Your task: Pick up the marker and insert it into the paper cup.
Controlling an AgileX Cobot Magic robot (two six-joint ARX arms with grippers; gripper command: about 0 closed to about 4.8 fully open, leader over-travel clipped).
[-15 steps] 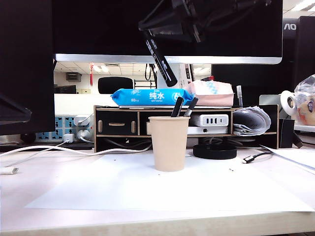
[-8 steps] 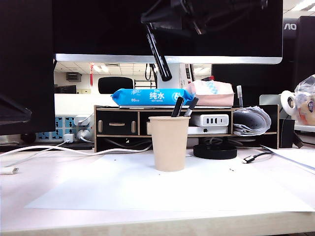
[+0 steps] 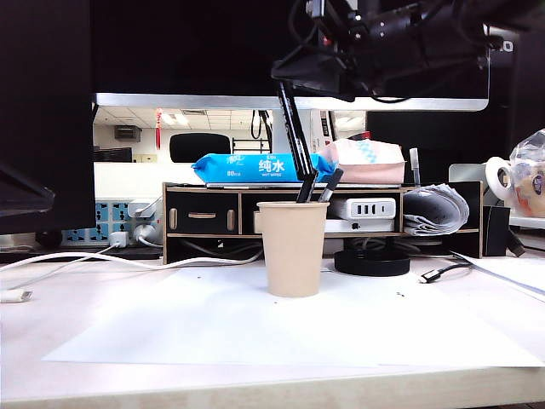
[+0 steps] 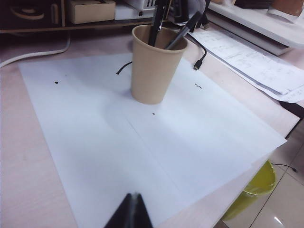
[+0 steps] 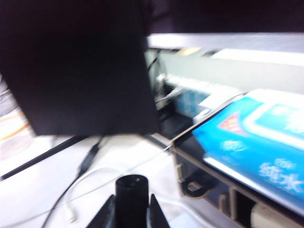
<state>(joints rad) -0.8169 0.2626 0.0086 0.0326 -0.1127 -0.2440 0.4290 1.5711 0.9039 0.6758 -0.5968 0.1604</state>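
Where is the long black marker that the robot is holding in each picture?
Exterior view: the long slim black marker hangs tilted from the right gripper, above the plain beige paper cup.
Left wrist view: not clearly told apart; dark pens stick out of the cup; left gripper is far off.
Right wrist view: its round black end sits between the fingers.
Shared landmark: blue wet-wipes pack.

A pale wooden bench (image 3: 85, 341) is carrying a white sheet of paper (image 3: 213, 328). The paper cup (image 3: 293, 249) is standing on that sheet. Behind the sheet, a black organizer (image 3: 204, 220), white cables (image 3: 77, 260) and a black round disc (image 3: 371, 262) are resting.
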